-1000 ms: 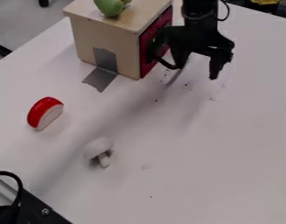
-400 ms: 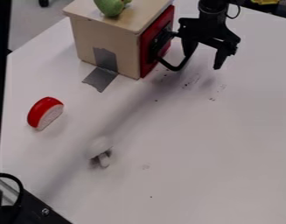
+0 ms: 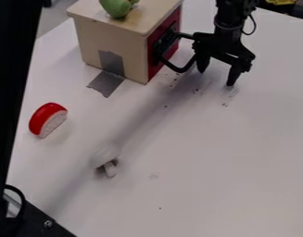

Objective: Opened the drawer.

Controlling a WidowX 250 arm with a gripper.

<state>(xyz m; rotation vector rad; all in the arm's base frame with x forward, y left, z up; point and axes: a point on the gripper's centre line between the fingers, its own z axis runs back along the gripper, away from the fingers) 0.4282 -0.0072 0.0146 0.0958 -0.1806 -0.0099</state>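
The gripper hangs to the right of the wooden box, its 2 fingers apart – 1 is right by the outer end of the drawer's black handle, though whether they touch I can't tell. The drawer is in the box's side – red front against the wood.

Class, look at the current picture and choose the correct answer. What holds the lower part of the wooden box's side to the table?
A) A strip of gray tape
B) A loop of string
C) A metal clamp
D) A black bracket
A: a strip of gray tape runs from the side of the wooden box down onto the white table.
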